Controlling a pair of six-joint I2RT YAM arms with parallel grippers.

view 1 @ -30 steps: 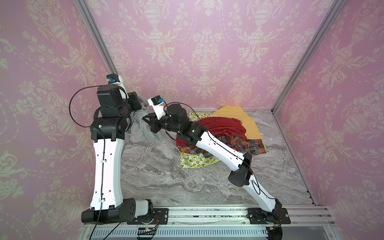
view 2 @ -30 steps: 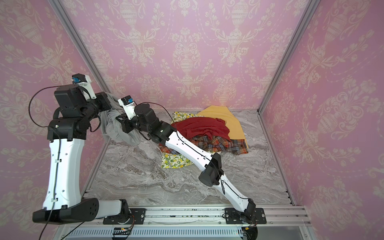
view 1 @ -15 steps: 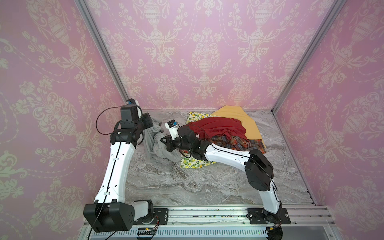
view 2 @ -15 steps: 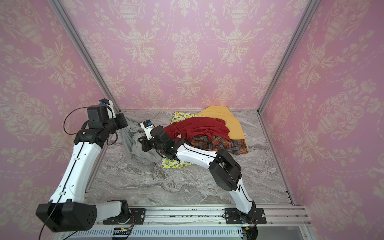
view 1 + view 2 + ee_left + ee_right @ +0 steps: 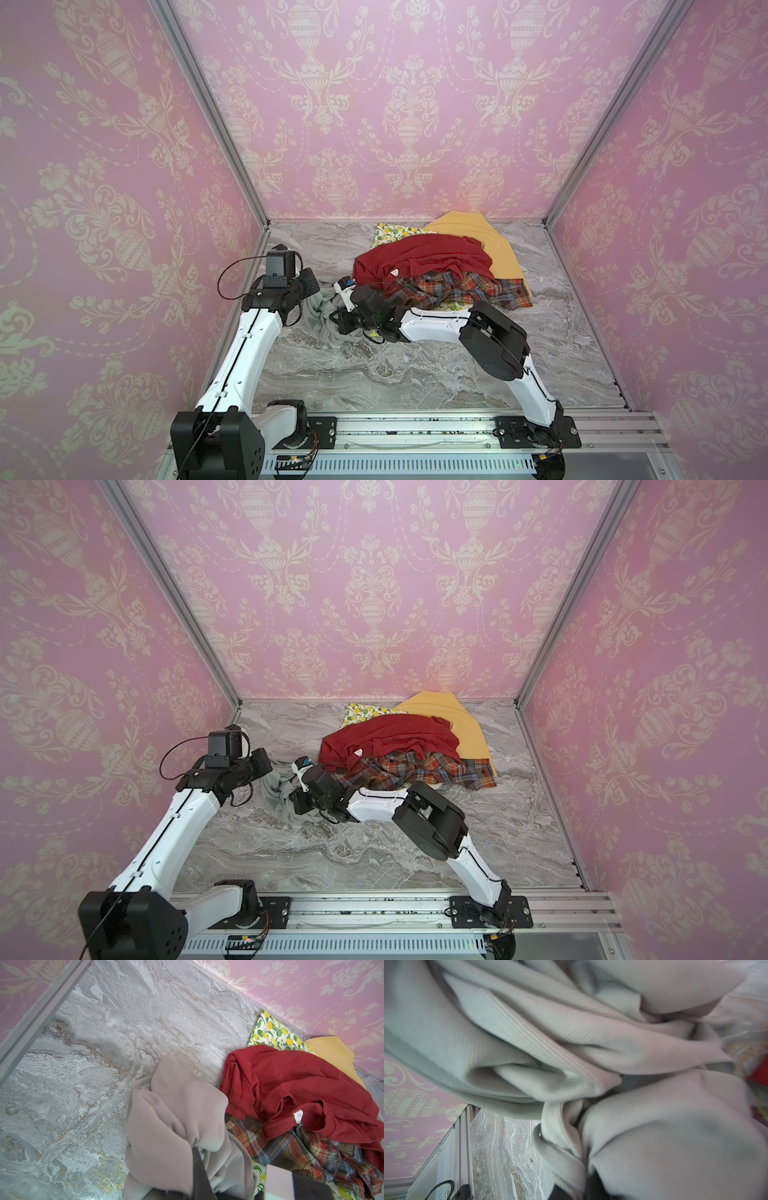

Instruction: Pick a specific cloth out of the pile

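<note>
Gripping from two sides, both arms have the light-grey jersey garment [image 5: 322, 318] bunched between them. In both top views the left gripper [image 5: 314, 287] and the right gripper [image 5: 337, 323] sit close together, each nose buried in grey folds, with the fabric sagging below them onto the marble tabletop [image 5: 374, 374].

The top views hide the fingertips, and the wrist cameras fill that in. On the left wrist view one dark finger [image 5: 198, 1164] is closed down on a puckered knot of the ribbed grey cloth [image 5: 172, 1109]. That's a firm pinch.

The right wrist view is nearly all soft, blurred grey folds [image 5: 571, 1043], gathered tight against the dark fingers [image 5: 592, 1185] at the frame edge. The jaws are clamped on the same garment.

The pile [image 5: 440, 266] lies just beyond the right gripper, on the far side from the left gripper. The dark red shirt [image 5: 419, 257] is on top, with the plaid shirt [image 5: 461, 291] spilling out under it, and the lemon-print cloth [image 5: 388, 235] and mustard-yellow cloth [image 5: 488, 243] lie behind.

The left wrist view, like both top views, makes the red shirt's small white tag [image 5: 297, 1115] easy to pick out. It also shows the grey garment hanging just beside the plaid, though I can't tell whether they touch.
</note>
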